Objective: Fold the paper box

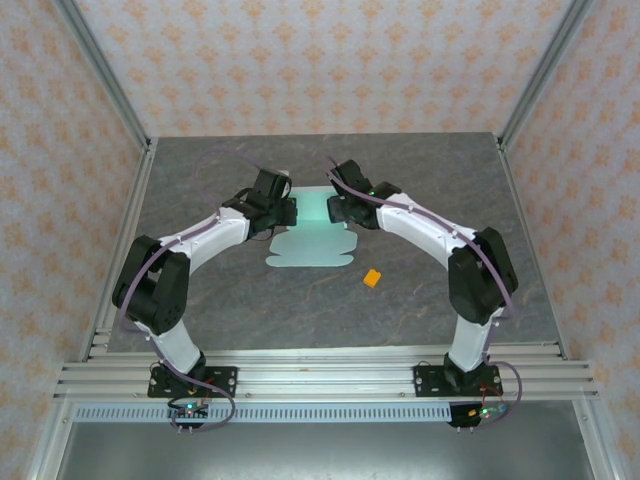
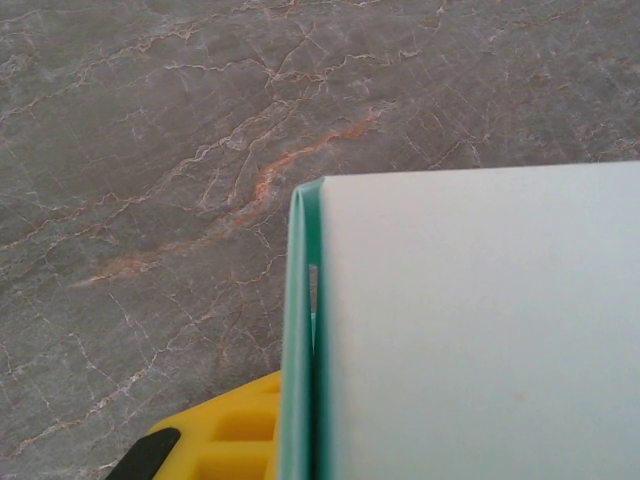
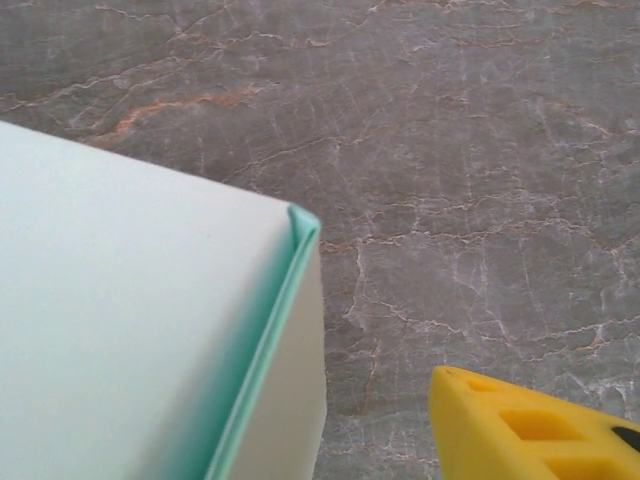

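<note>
Left gripper (image 1: 287, 212) seemingly pinches the paper box (image 1: 315, 245) wall.

My tabletop (image 1: 450, 180) is grey and stone-patterned, veined with white and rust. One small orange block (image 1: 371, 278) lies on it, right of centre. Pale floral-patterned walls (image 1: 330, 60) enclose three sides. Aluminium rails (image 1: 330, 372) cross the near edge.

No text, label or number is readable, the paper box (image 1: 312, 248) included
</note>
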Motion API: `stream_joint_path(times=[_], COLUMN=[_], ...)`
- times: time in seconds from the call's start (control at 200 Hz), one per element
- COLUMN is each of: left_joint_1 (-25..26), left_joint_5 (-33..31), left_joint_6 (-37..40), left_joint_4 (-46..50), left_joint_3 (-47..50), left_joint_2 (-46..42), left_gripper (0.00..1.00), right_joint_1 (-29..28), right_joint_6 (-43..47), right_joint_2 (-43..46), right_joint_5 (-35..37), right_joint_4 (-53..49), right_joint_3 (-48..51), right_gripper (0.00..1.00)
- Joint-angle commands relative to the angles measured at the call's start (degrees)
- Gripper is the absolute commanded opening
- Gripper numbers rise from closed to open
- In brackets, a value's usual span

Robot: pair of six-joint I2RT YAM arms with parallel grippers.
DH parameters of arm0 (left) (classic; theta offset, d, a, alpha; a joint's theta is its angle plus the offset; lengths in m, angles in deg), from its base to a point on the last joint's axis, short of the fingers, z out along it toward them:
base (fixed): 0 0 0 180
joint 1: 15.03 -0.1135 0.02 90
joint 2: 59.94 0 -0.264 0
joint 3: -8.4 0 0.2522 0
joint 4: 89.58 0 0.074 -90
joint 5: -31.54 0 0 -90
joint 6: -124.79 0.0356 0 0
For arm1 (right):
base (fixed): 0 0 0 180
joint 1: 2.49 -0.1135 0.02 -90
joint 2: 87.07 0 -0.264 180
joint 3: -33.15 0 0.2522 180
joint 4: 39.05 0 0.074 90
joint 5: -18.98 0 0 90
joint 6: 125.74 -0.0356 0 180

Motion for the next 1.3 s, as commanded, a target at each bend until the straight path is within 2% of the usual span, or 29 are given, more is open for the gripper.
stream_joint_path(times=[0.0,0.19,0.345,0.766,0.986,1.296], left_joint_1=[0.0,0.0,0.0,0.0,0.0,0.0], left_joint_5=[-0.9,-0.9,-0.7,-0.7,-0.5,-0.3], left_joint_6=[0.9,0.9,0.9,1.0,1.0,0.9], left_joint_4=[1.2,1.3,1.2,1.3,1.3,0.9], left_joint_3=[-1.7,-1.7,-1.7,-1.6,-1.7,-1.8], left_joint_2=[0.7,0.6,0.6,0.2,0.2,0.6], left_gripper=[0.07,0.07,0.07,0.07,0.07,0.07], right_joint_1=[0.1,1.2,1.6,-1.3,-1.9,-3.1], right_joint_6=[0.9,-0.1,-1.2,-4.2,-8.2,-12.2], right_joint_2=[2.5,5.1,5.7,-1.6,-3.9,-5.2], right_joint_5=[-3.7,-6.4,-5.1,5.1,10.8,19.7], right_joint_4=[1.2,1.7,0.3,-4.8,-5.8,-6.5], right_joint_3=[0.6,1.6,3.4,-0.1,-2.0,-2.5], right_gripper=[0.59,0.66,0.64,0.41,0.25,0.16])
